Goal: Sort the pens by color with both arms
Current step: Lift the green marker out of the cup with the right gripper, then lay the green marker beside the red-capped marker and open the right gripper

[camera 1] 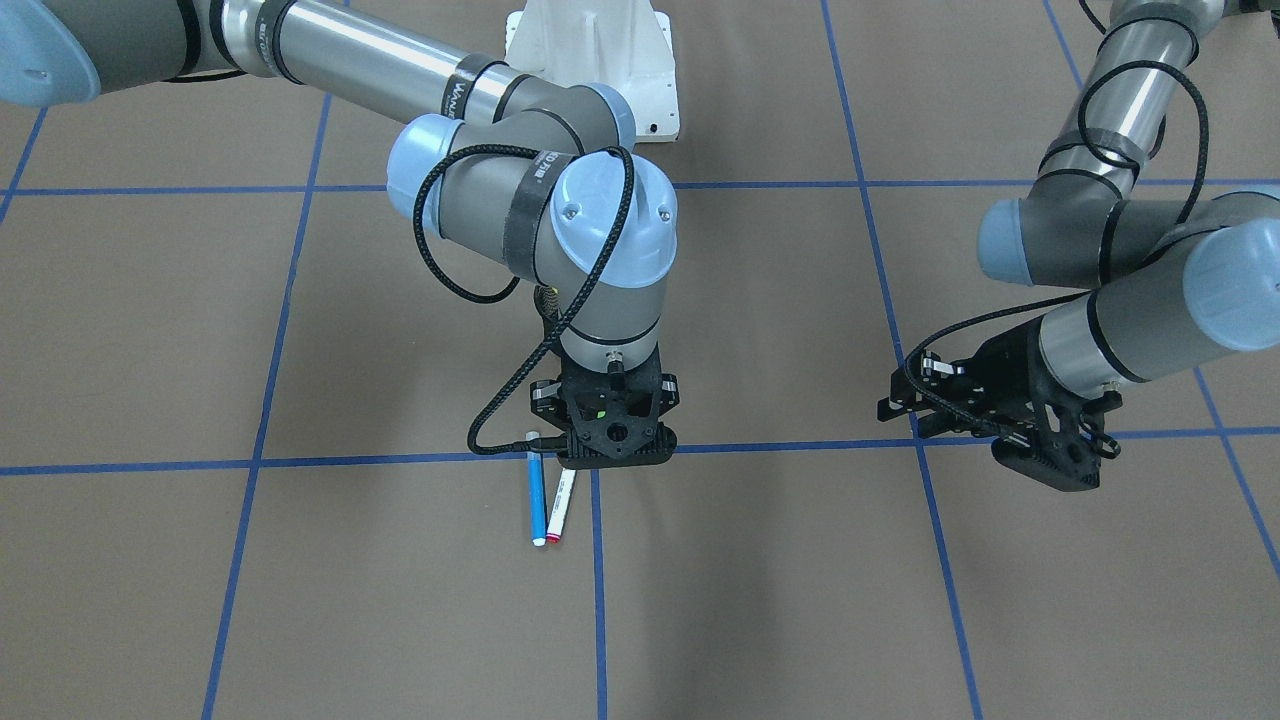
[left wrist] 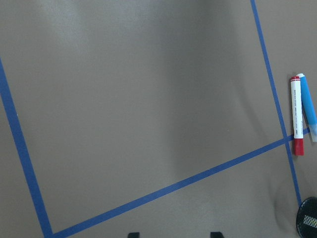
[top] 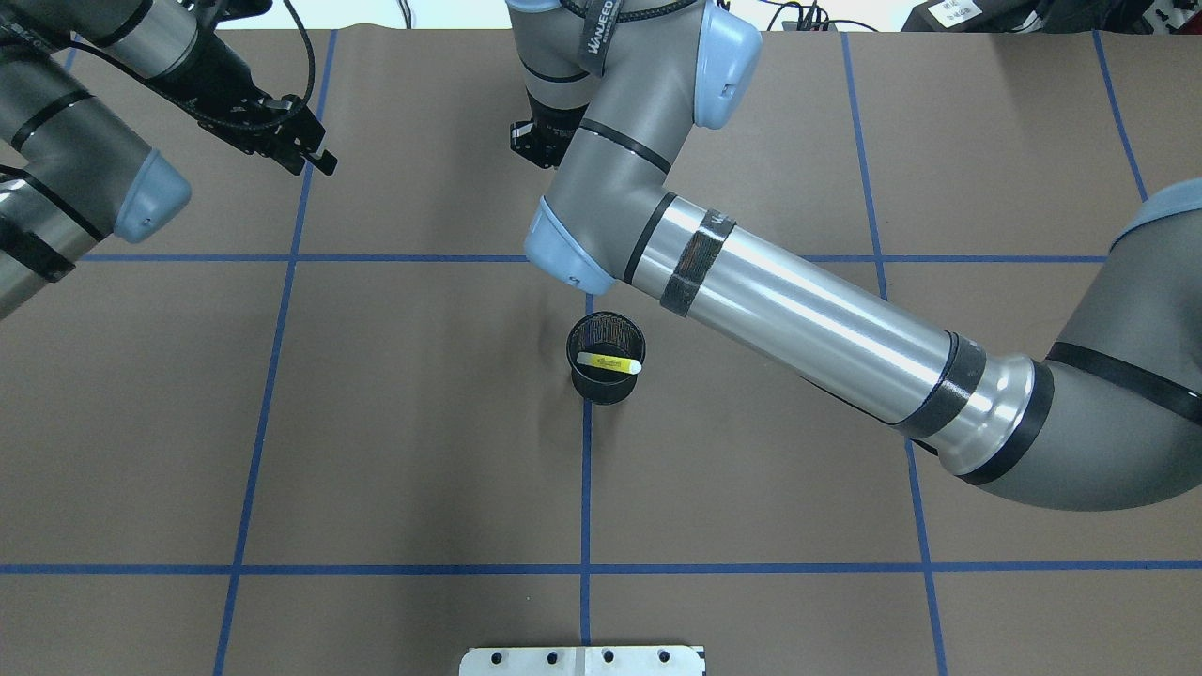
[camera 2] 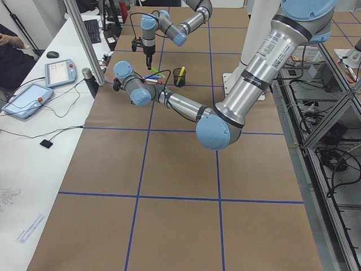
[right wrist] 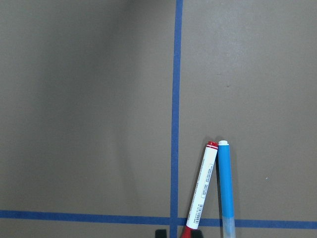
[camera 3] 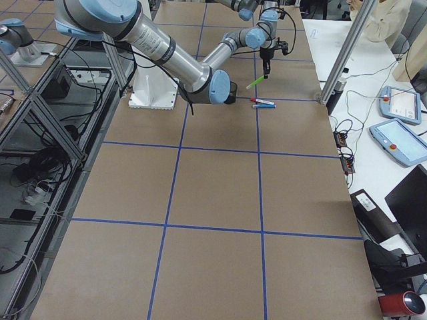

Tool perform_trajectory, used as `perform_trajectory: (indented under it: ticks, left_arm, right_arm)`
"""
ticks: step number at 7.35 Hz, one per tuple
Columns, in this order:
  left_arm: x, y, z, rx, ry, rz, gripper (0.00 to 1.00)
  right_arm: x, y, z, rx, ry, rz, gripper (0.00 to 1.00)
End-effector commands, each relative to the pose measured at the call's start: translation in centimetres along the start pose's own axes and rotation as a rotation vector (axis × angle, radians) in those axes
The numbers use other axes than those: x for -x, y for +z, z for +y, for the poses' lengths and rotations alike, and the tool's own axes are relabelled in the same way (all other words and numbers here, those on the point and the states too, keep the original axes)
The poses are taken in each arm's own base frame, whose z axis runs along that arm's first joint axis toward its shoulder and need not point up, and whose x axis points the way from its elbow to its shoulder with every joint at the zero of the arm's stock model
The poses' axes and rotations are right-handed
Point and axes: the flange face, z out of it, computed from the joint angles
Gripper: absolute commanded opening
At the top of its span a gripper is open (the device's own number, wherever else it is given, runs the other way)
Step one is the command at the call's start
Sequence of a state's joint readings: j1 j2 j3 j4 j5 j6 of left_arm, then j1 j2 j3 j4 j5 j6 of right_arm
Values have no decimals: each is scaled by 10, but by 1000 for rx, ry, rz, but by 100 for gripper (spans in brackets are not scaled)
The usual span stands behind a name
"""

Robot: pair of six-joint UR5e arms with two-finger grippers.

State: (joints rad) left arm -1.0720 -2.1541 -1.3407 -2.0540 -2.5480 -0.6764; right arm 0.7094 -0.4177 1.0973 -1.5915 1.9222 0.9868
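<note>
A blue pen (camera 1: pixel 537 500) and a white pen with a red cap (camera 1: pixel 560 505) lie side by side on the brown table. They also show in the right wrist view, blue (right wrist: pixel 226 188) and white (right wrist: pixel 202 188). My right gripper (camera 1: pixel 615 455) hangs above them. It is shut on a green pen (camera 3: pixel 253 83), which it holds by one end off the table. The green pen also shows in the exterior left view (camera 2: pixel 158 71). My left gripper (camera 1: pixel 905 410) is open and empty, well off to the side. A yellow pen (top: pixel 610 363) rests in a black mesh cup (top: pixel 608 383).
Blue tape lines (camera 1: pixel 600 600) divide the table into squares. The white base pedestal (camera 1: pixel 590 50) stands at the robot's side. My right forearm (top: pixel 798 319) spans the table above the cup. Tablets (camera 2: pixel 22 99) and a metal post (camera 2: pixel 84 45) stand at the operators' edge.
</note>
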Motion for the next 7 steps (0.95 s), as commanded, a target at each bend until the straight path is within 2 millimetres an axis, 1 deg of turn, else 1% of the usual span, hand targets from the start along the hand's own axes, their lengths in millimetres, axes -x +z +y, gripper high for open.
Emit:
perform_trajectory:
  ticks: [1,2,3,4,5,6,7]
  left_arm:
    - [0,1,0,1,0,0,58]
    - [-1,0,0,1,1,1,58]
    - [-3,5,1,6,3,1,58]
    - [-5,5,1,7,-3,3,58]
    - [-7,5,1,5,-2,4,58]
    - [-8,4,1,5,-1,4,58]
    - [-7,5,1,5,-2,4,58]
  right_arm:
    - [1,18,2,11,-1,12,11]
    - [2,23,-1,6,2,7,12]
    - [6,20,-1,-1,20,-5,12]
    - [16,14,-4,-2,24,-7,12]
    - [21,13,-5,-1,28,-6,12]
    - [22,19,-3,3,25,-2,12]
    - [22,27,-3,-5,17,-16,17]
